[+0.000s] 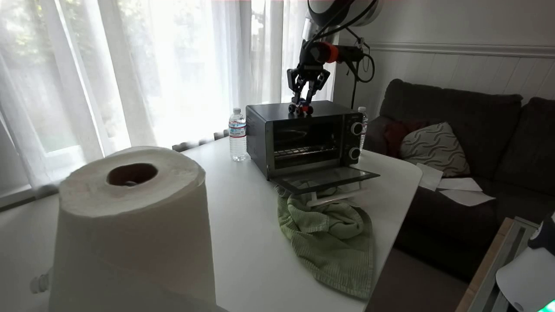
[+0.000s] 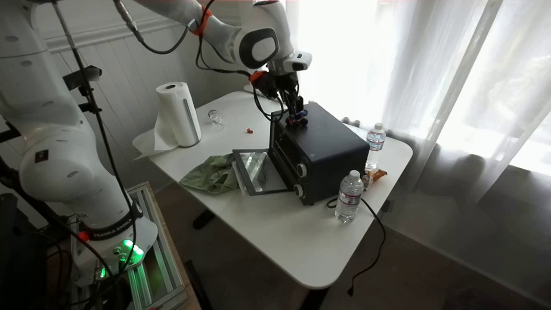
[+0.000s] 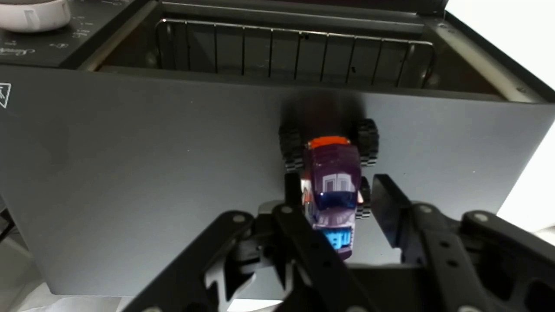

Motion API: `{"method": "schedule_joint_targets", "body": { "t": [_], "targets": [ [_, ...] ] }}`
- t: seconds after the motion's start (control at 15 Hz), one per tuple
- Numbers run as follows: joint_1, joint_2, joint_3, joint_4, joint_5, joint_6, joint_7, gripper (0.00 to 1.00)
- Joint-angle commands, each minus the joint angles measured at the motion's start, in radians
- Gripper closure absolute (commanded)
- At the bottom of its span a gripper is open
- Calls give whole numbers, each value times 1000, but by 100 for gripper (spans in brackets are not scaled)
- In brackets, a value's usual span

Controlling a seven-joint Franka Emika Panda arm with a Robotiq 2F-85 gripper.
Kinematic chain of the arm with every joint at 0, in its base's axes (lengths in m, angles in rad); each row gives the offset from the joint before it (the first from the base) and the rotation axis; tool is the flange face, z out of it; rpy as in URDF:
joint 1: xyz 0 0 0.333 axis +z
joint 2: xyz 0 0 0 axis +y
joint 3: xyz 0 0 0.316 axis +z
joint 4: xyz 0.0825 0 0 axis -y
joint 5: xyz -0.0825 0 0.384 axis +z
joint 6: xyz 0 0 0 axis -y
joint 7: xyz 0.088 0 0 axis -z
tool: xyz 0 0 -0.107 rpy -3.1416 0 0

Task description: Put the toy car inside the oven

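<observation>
The toy car (image 3: pixel 336 173) is purple with black wheels, an orange end and a blue part. It appears to stand on top of the black oven (image 3: pixel 151 173), near its front edge. It also shows small in both exterior views (image 1: pixel 300 109) (image 2: pixel 297 119). My gripper (image 3: pixel 337 186) points down from above, part-way open, its fingers on both sides of the car. In the wrist view one finger lies against or very near the car's side; the opposite finger shows a small gap to the body. The oven (image 2: pixel 327 146) has its glass door (image 1: pixel 327 178) down, its wire rack (image 3: pixel 295 47) showing.
A green towel (image 1: pixel 329 234) lies under and before the oven door. Water bottles (image 1: pixel 237 134) (image 2: pixel 349 196) stand beside the oven. A paper towel roll (image 2: pixel 178 114), a lying bottle (image 2: pixel 214 117) and a small orange object (image 2: pixel 249 131) are on the white table (image 2: pixel 258 228).
</observation>
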Motion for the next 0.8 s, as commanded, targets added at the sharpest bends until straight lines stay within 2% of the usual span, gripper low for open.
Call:
{"method": "schedule_joint_targets", "body": {
  "t": [0.0,0.13,0.27,0.33,0.4,0.47,0.6,0.73],
  "targets": [
    [22,9,-21,-1,-39,31,46,60],
    [24,11,-22,-4,-46,36,53,61],
    [26,14,-25,-6,-59,44,63,58],
    [27,14,-26,-6,-65,47,68,65],
    [28,13,-27,-7,-69,49,73,82],
    [30,12,-28,-8,-75,47,81,84],
    [29,-3,-31,-13,-68,42,87,95],
    [30,-33,-34,-30,-73,23,99,93]
  ]
}}
